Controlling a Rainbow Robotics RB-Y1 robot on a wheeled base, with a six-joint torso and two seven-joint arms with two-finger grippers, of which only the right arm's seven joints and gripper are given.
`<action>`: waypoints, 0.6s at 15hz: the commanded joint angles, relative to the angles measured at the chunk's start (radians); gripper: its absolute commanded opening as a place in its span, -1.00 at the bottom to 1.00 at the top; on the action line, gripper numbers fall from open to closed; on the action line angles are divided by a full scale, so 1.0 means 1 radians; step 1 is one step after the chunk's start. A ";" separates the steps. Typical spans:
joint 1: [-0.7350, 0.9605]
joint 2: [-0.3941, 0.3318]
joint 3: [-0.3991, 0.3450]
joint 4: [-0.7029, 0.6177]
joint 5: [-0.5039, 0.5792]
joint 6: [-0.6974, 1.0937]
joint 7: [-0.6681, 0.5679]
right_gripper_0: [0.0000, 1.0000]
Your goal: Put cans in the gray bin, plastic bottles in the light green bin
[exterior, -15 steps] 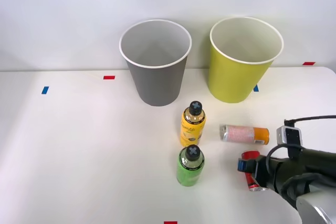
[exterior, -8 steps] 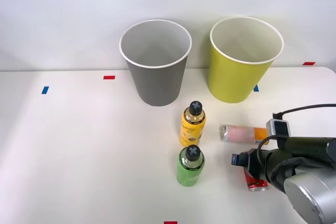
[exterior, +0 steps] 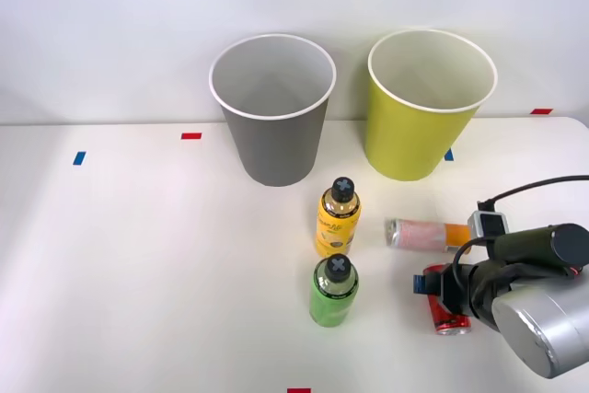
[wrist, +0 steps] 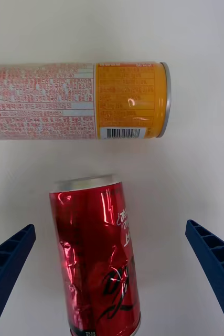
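risk first: our right gripper [wrist: 112, 283] hangs over the red can [wrist: 97, 257] with its jaws spread wide, one blue finger on each side and well clear of the metal, so nothing is grasped yet. the red can lies on its side on the worktop [exterior: 156, 255], slightly skewed between the fingers, and we judge that a round, dented can like this may roll or swing away if one finger meets it before the other. the pink can [wrist: 75, 101] lies just beyond the red one, crosswise to it and apart by a narrow strip of worktop; if we descend too far forward, we think a finger could nudge it and set it rolling.

in the front view the red can [exterior: 448, 319] sits near the worktop's right front, just in front of the pink can [exterior: 425, 234]. the yellow-orange bottle [exterior: 337, 220] and the green bottle [exterior: 333, 292] stand upright to their left, apart from both cans. the gray bin [exterior: 273, 126] and the light green bin [exterior: 425, 121] stand at the back, both open; a carry to the gray bin passes near the bottles, and we judge a low path could topple them.

much of the red can is covered by our arm in the front view, and its near end runs out of the wrist view. the pink can's far end is cut off there too. we cannot see the bottoms of either bin.
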 commanded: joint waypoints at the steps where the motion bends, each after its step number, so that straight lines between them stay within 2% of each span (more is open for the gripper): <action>1: -0.016 0.014 0.001 0.033 0.012 -0.002 0.007 1.00; 9: -0.022 0.014 0.013 0.043 -0.015 -0.002 0.007 1.00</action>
